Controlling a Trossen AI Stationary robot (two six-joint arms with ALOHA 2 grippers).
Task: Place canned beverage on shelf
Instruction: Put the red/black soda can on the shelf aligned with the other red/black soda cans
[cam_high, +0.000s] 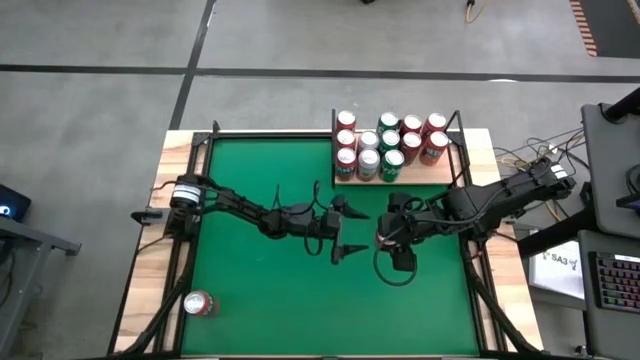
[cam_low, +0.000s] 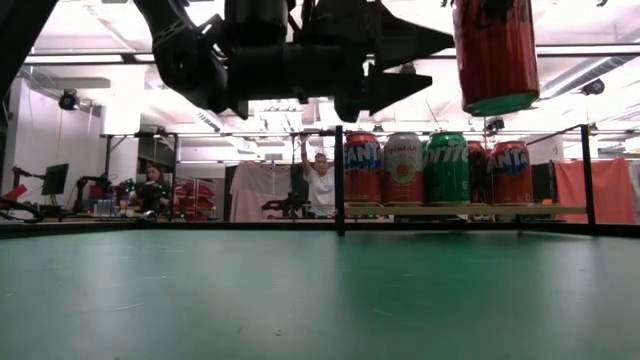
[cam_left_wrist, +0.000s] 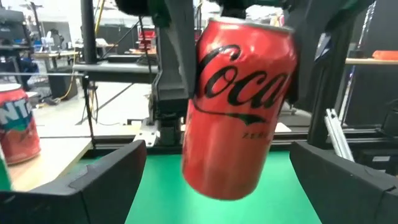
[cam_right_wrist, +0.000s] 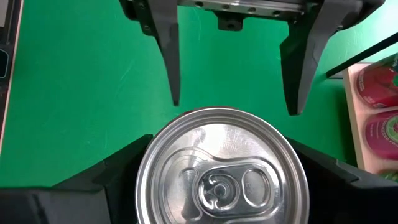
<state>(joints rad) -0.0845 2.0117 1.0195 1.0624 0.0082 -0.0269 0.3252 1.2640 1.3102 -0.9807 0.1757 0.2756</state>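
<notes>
The right gripper (cam_high: 385, 232) grasps a red can (cam_left_wrist: 239, 106) aloft over mid-table just facing the left gripper's (cam_high: 352, 230) open jaws, so the handover and carrying it to the far-right shelf (cam_high: 345, 179) remain.

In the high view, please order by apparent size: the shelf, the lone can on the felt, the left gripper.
1. shelf
2. left gripper, open
3. lone can

The held can is excluded.
</notes>
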